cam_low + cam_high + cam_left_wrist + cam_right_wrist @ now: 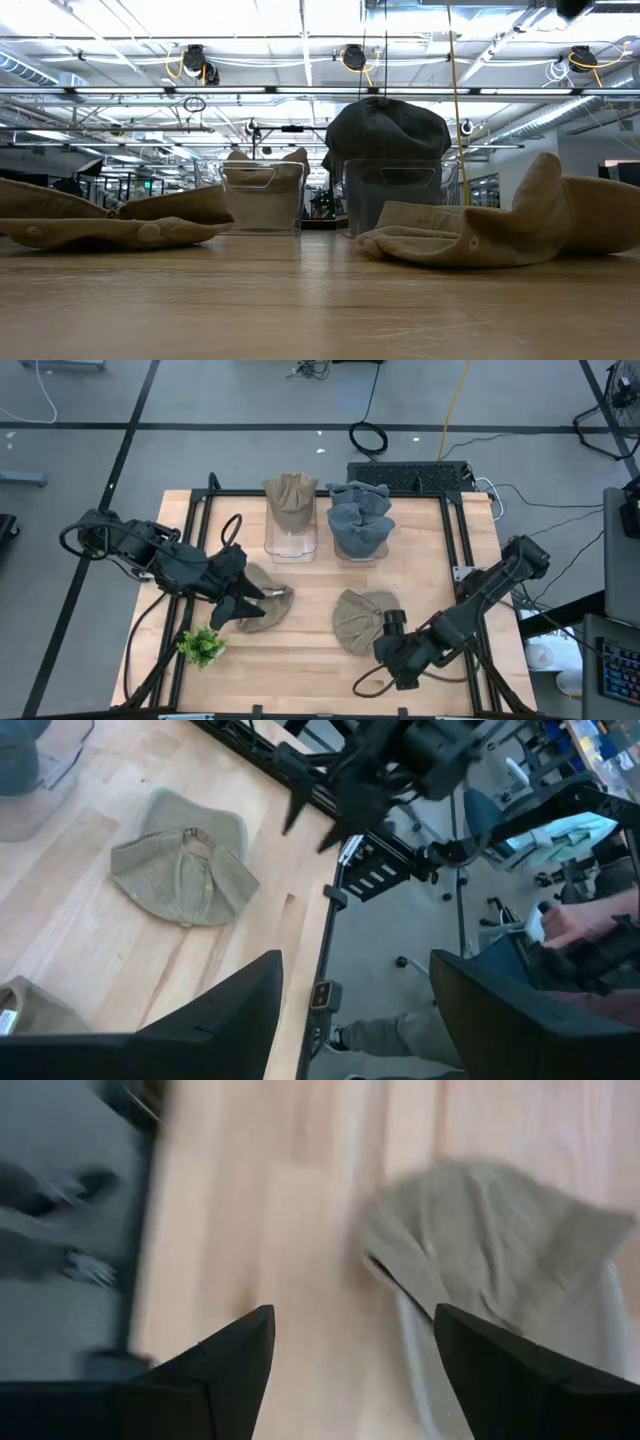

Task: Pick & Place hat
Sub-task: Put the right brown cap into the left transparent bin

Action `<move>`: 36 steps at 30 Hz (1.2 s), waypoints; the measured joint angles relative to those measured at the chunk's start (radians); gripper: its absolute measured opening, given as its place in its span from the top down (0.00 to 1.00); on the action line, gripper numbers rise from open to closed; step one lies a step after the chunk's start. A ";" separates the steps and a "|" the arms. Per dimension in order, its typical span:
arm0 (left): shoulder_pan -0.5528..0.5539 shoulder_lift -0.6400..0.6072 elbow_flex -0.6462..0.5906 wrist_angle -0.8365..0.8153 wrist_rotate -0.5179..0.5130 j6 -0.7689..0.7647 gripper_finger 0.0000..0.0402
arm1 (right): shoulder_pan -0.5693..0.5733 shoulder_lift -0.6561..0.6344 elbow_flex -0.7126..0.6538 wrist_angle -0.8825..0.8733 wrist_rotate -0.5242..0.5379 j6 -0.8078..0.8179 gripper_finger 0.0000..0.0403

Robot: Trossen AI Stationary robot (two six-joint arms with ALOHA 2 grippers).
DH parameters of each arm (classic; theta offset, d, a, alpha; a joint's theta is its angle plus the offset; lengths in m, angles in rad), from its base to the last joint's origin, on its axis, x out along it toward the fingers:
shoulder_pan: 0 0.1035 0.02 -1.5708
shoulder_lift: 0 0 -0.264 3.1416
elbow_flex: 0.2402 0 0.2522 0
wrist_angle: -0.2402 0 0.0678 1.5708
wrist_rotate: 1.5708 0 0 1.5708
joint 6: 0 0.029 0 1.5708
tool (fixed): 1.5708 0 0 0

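Observation:
Two tan hats lie flat on the wooden table: one at mid-left [265, 602], one at mid-right [360, 618] [185, 870] [500, 1250]. My left gripper [238, 603] [355, 1010] hovers open over the left hat's near-left edge without touching it. My right gripper [385, 647] [350, 1370] is open, points steeply down and stands above the table just near-right of the right hat, clear of it. In the left wrist view the right gripper [312, 820] shows with its fingers apart.
Two clear containers stand at the table's far side, one topped by a tan hat [290, 502], the other by a blue-grey hat [360, 520] [388, 130]. A small green plant [201, 647] sits near the near-left corner. A person [590, 925] sits beyond the table's near edge.

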 joint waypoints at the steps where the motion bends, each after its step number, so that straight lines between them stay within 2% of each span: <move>1: 0.000 0.000 0.000 -0.001 0.001 0.000 0.34 | 0.000 0.015 0.000 -0.030 0.002 0.004 0.34; 6: 0.000 0.000 0.000 -0.013 0.001 0.002 0.34 | 0.000 0.058 -0.052 -0.099 0.003 0.049 0.34; 13: 0.000 0.000 0.000 -0.014 0.001 0.036 0.34 | 0.003 0.059 -0.228 -0.018 0.031 0.073 0.34; 17: 0.000 0.000 0.000 -0.015 0.001 0.036 0.34 | 0.003 0.059 -0.325 0.053 0.102 0.044 0.34; 21: 0.000 0.000 0.000 -0.015 0.001 0.036 0.34 | -0.002 0.059 -0.410 0.135 0.129 0.030 0.39; 24: 0.000 0.000 0.000 -0.015 0.001 0.036 0.34 | -0.007 0.059 -0.457 0.202 0.126 0.036 0.47; 26: 0.000 0.000 0.000 -0.015 0.001 0.035 0.34 | -0.007 0.059 -0.469 0.220 0.125 0.039 0.56; 31: 0.000 0.000 0.000 -0.018 0.001 0.036 0.34 | -0.006 0.048 -0.464 0.219 0.139 0.019 0.91; 32: 0.000 0.000 0.000 -0.020 0.001 0.036 0.34 | -0.007 0.041 -0.462 0.218 0.145 0.008 0.95; 36: 0.000 0.000 -0.001 -0.022 0.010 0.070 0.34 | -0.008 -0.013 -0.460 0.221 0.163 0.028 0.99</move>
